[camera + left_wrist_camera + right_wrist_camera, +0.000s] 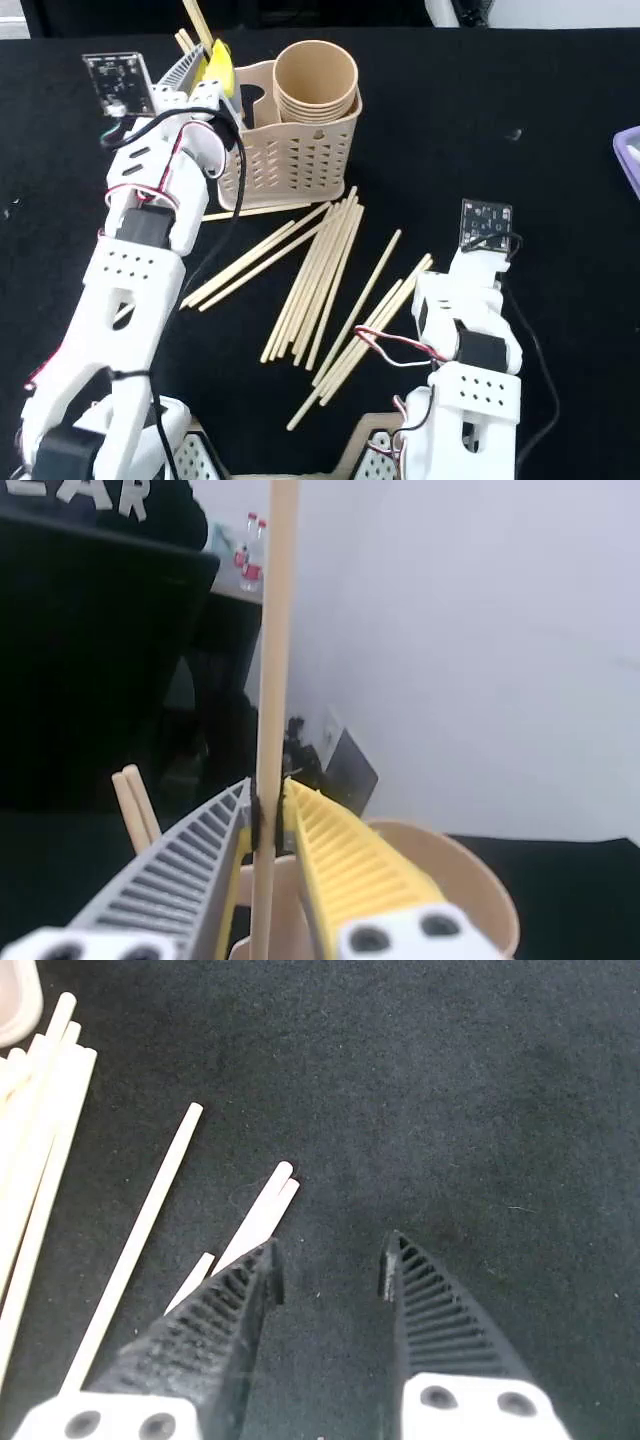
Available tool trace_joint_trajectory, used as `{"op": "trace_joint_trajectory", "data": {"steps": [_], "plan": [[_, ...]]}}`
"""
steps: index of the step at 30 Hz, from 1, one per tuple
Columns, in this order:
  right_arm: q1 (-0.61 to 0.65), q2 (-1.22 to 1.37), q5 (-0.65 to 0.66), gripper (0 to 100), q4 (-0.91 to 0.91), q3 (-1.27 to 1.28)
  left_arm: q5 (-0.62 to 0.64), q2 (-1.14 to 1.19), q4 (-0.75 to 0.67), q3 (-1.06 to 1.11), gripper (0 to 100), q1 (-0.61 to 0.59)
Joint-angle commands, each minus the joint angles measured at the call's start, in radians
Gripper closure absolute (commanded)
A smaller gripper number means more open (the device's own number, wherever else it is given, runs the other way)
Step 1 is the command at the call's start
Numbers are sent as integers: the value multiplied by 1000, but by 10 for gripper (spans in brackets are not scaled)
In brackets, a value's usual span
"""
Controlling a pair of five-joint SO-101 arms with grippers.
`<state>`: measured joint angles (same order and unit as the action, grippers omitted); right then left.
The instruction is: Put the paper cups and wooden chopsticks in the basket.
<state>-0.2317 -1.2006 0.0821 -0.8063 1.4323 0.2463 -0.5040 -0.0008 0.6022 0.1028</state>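
Your left gripper [268,815] clamps one chopstick [275,630] upright at the basket's [290,160] ten o'clock; your right gripper [330,1265], jaws apart, hangs at four o'clock beside loose chopsticks [320,280].

Bare white wall [480,630], black tabletop [500,80], small bottles [250,548] on far desk [232,588]

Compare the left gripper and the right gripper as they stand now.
The left gripper is shut on a chopstick; the right gripper is open and empty. The left gripper's jaws are yellow and grey; the right gripper's are black. Both have ribbed jaws.
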Motion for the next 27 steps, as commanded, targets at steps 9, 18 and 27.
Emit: {"op": "trace_joint_trajectory", "data": {"steps": [9, 18, 27], "plan": [[-5, -19, -6, 819, 20, -4, -124, 32, 137, -47, 859, -7], [-5, -19, -5, 819, 20, 1, -106, 31, 466, -248, 805, -10], [-5, -19, -5, 819, 21, 1, -184, -112, 994, -492, 801, -176]]}}
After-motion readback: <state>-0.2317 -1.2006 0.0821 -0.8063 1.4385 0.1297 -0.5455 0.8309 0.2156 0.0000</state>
